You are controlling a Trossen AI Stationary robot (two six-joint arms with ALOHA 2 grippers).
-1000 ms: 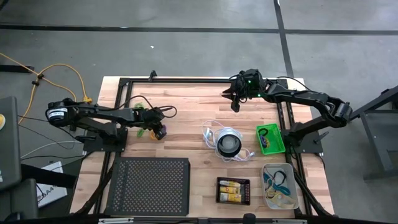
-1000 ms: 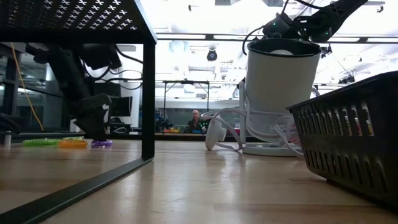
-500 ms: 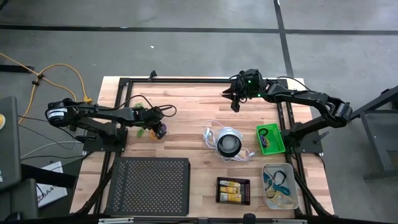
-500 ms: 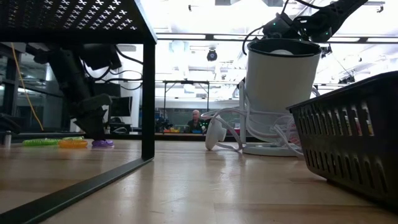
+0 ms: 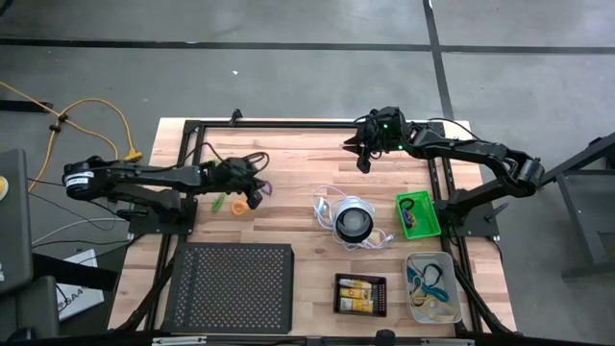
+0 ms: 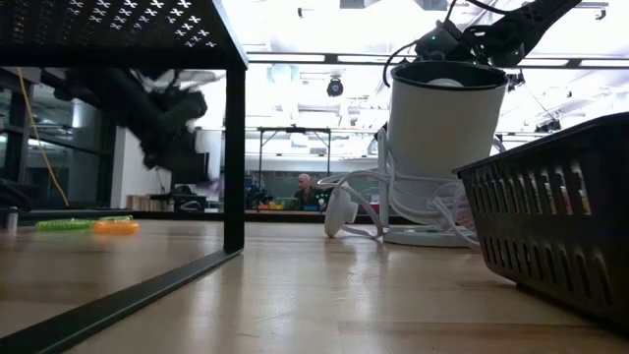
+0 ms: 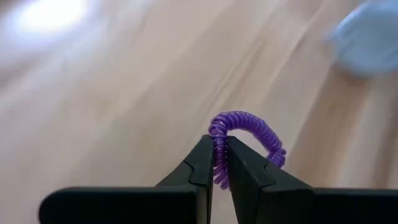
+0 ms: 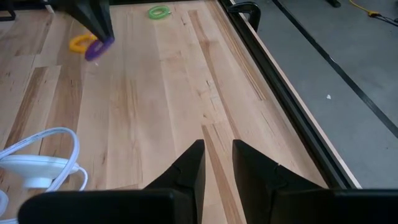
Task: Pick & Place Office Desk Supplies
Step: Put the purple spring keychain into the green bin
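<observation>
Purple coil loop (image 7: 249, 134) sits pinched between the fingers of my left hand (image 7: 219, 163), lifted clear of the wooden table (image 5: 288, 163). I judge this pick as just made and the carry as begun, with the drop-off not yet reached. Behind that hand, still on the wood, lie the orange loop (image 8: 81, 43) and the green loop (image 8: 159, 12), so at least two more picks remain. Well ahead of it, on the far side of the round white-and-black object (image 5: 353, 222), the green tray (image 5: 418, 215) already holds some small pieces, the black tray (image 5: 360, 294) holds yellow-and-white packs (image 5: 359, 290), and the clear tray (image 5: 431, 287) holds cords. So I read the job as partly done.

Compared with a second ago, my left hand has closed on the purple loop, risen off the table and shifted toward the middle; the purple loop no longer lies beside the orange one.

My right hand (image 8: 217, 163) hangs over the far edge of the table, fingers slightly apart, holding nothing.
</observation>
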